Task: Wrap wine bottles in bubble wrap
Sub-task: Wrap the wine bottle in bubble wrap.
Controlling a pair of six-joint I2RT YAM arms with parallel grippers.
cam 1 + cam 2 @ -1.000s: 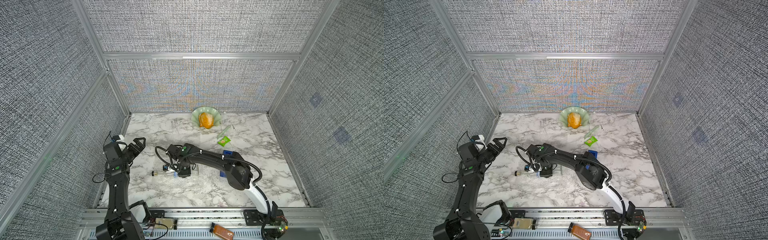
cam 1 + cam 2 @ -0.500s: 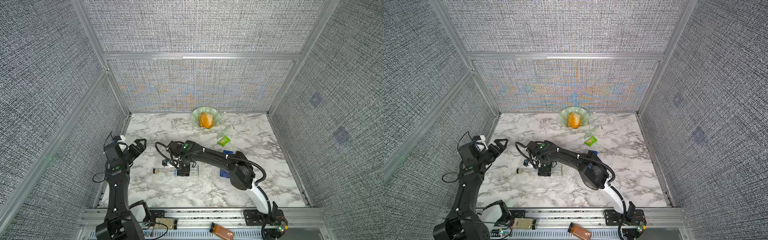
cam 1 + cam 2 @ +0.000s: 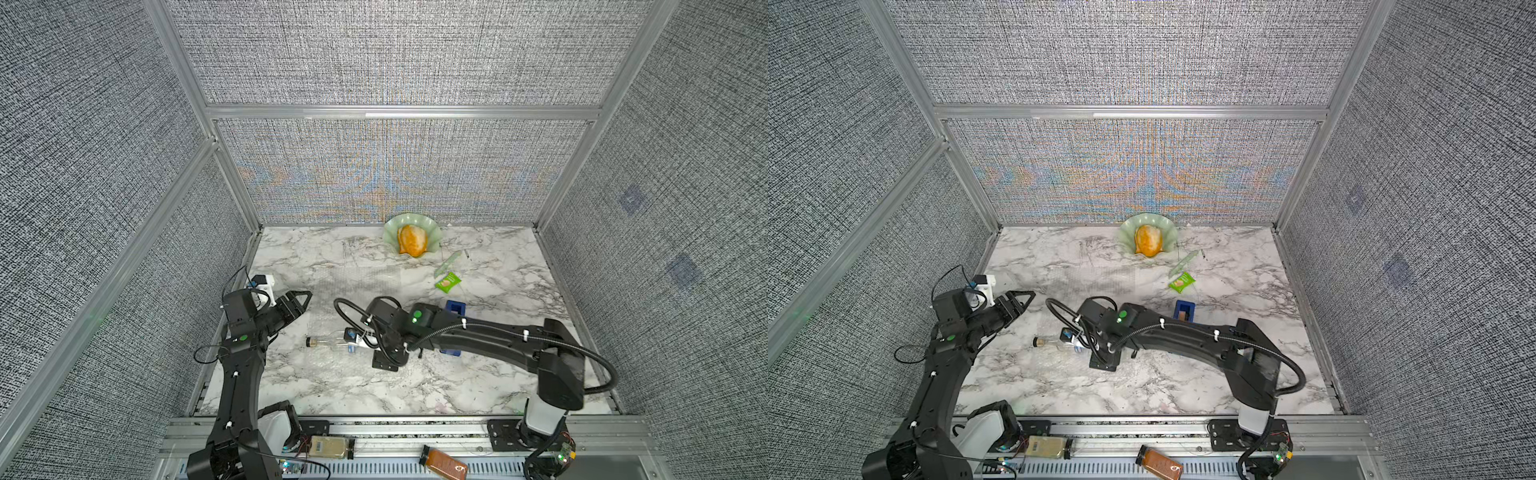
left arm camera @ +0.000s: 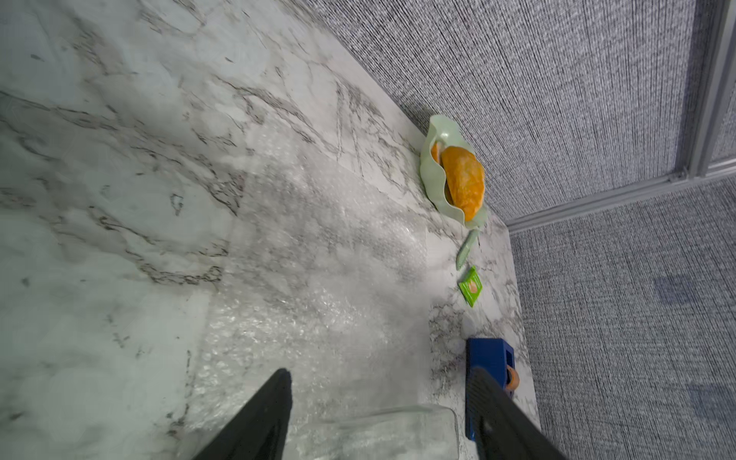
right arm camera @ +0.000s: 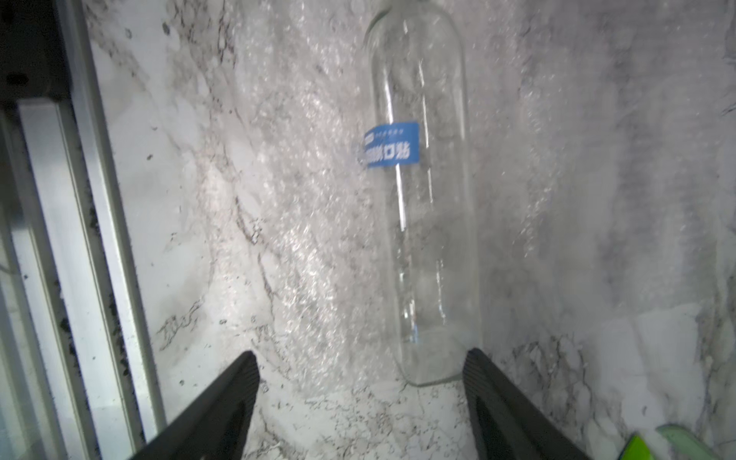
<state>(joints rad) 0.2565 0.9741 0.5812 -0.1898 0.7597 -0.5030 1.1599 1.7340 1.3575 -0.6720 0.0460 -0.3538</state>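
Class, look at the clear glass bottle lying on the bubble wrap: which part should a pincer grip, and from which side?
Probably the straight cylindrical body of the clear glass bottle, near its blue label, from above, jaws spanning its width. It lies on its side on the bubble wrap, so both flanks are free; the shoulder narrows and would likely slip.

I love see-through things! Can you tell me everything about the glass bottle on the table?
The bottle is slim clear glass and looks empty. It has a dark cap on a narrow neck and a small blue label with white writing. It lies on its side on the bubble wrap spread over the marble table, cap toward the left arm. The open right gripper is raised above the bottle near its flat bottom end, its fingers clear of the glass.
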